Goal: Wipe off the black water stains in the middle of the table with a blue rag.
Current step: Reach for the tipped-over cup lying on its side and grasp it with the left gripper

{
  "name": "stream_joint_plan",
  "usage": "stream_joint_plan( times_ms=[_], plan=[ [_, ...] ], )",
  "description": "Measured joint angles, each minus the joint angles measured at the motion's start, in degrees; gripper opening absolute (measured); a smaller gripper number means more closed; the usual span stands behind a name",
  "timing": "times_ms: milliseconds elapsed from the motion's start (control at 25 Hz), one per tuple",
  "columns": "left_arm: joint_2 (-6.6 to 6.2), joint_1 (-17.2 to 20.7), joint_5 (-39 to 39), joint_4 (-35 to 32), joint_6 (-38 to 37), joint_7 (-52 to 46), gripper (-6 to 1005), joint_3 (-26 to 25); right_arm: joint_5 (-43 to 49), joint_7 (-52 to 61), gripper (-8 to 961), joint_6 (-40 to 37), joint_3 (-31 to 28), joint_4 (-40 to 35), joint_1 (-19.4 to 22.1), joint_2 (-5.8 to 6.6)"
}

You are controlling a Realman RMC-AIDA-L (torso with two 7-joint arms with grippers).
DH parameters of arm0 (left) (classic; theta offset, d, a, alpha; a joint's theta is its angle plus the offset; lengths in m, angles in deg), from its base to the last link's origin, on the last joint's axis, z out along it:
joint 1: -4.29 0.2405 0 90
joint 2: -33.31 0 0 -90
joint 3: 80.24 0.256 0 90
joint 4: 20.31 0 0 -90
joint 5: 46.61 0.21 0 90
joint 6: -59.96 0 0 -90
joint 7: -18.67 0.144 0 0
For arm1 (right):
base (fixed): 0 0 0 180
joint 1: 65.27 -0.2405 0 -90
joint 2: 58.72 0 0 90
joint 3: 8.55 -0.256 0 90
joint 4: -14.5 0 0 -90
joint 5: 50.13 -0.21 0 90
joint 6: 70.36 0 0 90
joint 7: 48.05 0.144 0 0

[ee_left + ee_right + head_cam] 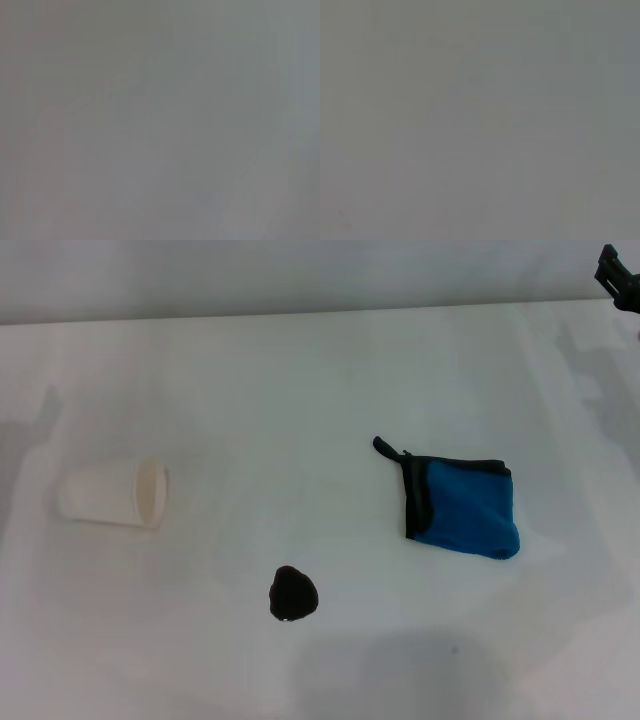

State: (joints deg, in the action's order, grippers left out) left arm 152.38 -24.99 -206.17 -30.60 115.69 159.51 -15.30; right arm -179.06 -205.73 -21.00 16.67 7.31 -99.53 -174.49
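Note:
In the head view the folded blue rag [465, 505] lies flat on the white table [300, 390], right of centre, with black trim on its left edge and a small black loop at its upper left. The black water stain [292, 594], a small glossy blot, sits left of and nearer than the rag. A dark part of my right gripper [620, 278] shows at the far right corner, well away from the rag. My left gripper is out of view. Both wrist views show only plain grey.
A white paper cup [113, 494] lies on its side at the left of the table, its mouth facing right. The table's far edge runs along the top of the head view.

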Motion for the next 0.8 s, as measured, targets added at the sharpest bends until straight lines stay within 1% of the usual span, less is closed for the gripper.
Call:
stream_joint_plan(
  times_ms=[320, 480, 800],
  plan=[
    [0.02, 0.02, 0.1, 0.1, -0.01, -0.22, 876, 0.05, 0.0, 0.0, 841, 0.05, 0.0, 0.2, 0.01, -0.01],
    [-0.12, -0.26, 1.94, 0.1, -1.02, -0.22, 877, 0.1, 0.0, 0.0, 841, 0.05, 0.0, 0.29, 0.0, -0.12],
    [-0.22, -0.77, 2.46, -0.46, -1.95, -0.22, 877, 0.25, 0.0, 0.97, 841, 0.12, 0.13, 0.52, 0.43, -0.29]
  ],
)
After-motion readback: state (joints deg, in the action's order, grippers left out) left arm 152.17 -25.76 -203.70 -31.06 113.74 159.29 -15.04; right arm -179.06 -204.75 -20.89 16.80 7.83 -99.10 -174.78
